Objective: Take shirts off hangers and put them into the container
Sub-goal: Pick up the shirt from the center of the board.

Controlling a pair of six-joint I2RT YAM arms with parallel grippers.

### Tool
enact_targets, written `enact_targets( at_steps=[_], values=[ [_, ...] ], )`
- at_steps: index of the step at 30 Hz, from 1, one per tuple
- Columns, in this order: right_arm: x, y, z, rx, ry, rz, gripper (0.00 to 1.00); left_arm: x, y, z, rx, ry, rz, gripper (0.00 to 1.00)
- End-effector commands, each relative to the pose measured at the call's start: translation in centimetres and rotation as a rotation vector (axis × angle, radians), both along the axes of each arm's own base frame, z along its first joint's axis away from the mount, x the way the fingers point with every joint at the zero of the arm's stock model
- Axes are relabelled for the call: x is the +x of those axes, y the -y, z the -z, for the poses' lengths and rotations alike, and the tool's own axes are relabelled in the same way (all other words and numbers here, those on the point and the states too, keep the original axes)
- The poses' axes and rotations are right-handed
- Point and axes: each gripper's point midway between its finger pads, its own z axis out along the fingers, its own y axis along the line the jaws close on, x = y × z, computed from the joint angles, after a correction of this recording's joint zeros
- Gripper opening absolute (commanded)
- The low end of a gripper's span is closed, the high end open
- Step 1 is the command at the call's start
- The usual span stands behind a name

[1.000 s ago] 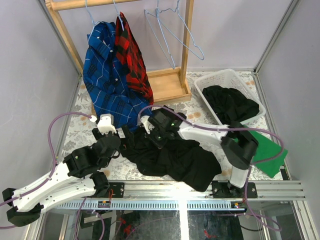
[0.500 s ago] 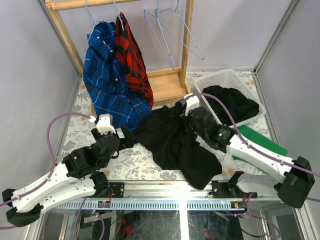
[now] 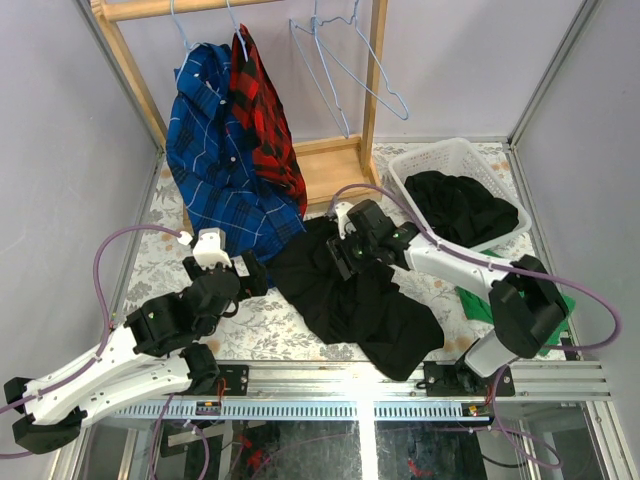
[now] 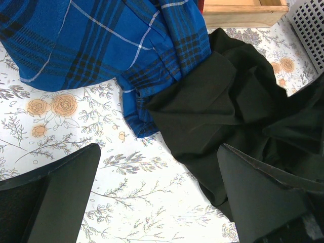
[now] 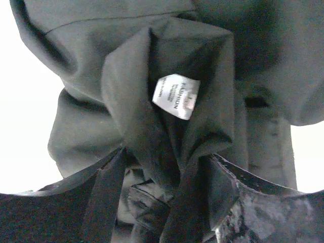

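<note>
Plain lilac walls [image 3: 470, 60], even light
A white floral-print table [image 3: 150, 262] lies between them, a light wooden clothes rack [image 3: 340, 172] standing at its back.

Bare white floral-printed table top [image 4: 66, 131] lies open between the wide-spread fingers of the left claw [image 4: 158, 152]. Just ahead, the hanging soft blue plaid shirt [image 4: 101, 45] and crumpled plain black shirt [image 4: 212, 101] block passage. Bunched black cloth fills the parted right claw [image 5: 166, 154].

Wooden rack [image 3: 372, 90] w/ box base [image 3: 335, 172] at back, floral-print table cover [image 3: 150, 265], green cloth [image 3: 478, 303] rt, metal rail [image 3: 330, 385] near edge
</note>
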Motion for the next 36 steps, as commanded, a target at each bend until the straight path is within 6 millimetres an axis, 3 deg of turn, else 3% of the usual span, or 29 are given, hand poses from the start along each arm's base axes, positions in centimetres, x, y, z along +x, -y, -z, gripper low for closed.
enact_targets(
  at_steps=[1, 5, 6, 9, 10, 14, 19, 21, 24, 28, 30, 32, 33, 36],
  values=[
    [-3.0, -2.4, 0.3, 0.064, -0.161, -0.160, 0.70, 0.3, -0.6, -0.6, -0.013, 0.025, -0.042, 1.00],
    [-2.9, -0.4, 3.3, -0.089, -0.194, -0.129, 0.76, 0.3, -0.5, -0.5, -0.007, 0.022, -0.042, 1.00],
    [-3.1, -0.1, 3.7, -0.106, -0.204, -0.137, 0.85, 0.3, -0.5, -0.5, -0.008, 0.022, -0.042, 1.00],
    [-3.5, 0.1, 4.5, -0.140, -0.213, -0.156, 0.92, 0.4, -0.5, -0.4, -0.001, 0.019, -0.043, 1.00],
    [-3.5, 0.1, 4.8, -0.151, -0.210, -0.159, 0.99, 0.4, -0.4, -0.4, -0.002, 0.019, -0.042, 1.00],
    [-2.3, 1.0, 6.9, -0.280, -0.185, -0.104, 0.99, 0.4, -0.4, -0.4, 0.003, 0.016, -0.042, 1.00],
    [0.1, 4.5, 10.3, -0.573, -0.131, -0.011, 1.00, 0.4, -0.5, -0.5, -0.004, 0.021, -0.044, 1.00],
    [0.5, 5.2, 10.8, -0.612, -0.111, -0.006, 0.93, 0.4, -0.5, -0.5, -0.009, 0.024, -0.045, 1.00],
    [-0.7, 4.9, 11.1, -0.584, -0.155, -0.060, 0.72, 0.3, -0.6, -0.6, -0.013, 0.026, -0.045, 1.00],
    [-2.2, 3.7, 9.7, -0.483, -0.183, -0.133, 0.48, 0.3, -0.6, -0.6, -0.014, 0.026, -0.044, 1.00],
    [-2.7, 2.8, 7.9, -0.399, -0.166, -0.158, 0.34, 0.3, -0.6, -0.6, -0.012, 0.024, -0.043, 1.00],
    [-2.4, 2.1, 5.3, -0.318, -0.105, -0.157, 0.12, 0.3, -0.5, -0.6, -0.012, 0.024, -0.043, 1.00],
    [-2.3, 1.8, 3.9, -0.281, -0.071, -0.149, 0.07, 0.3, -0.5, -0.6, -0.011, 0.024, -0.043, 1.00],
    [-1.8, 1.3, -0.8, -0.157, 0.054, -0.121, 0.06, 0.3, -0.5, -0.5, -0.009, 0.023, -0.041, 1.00]
  ],
)
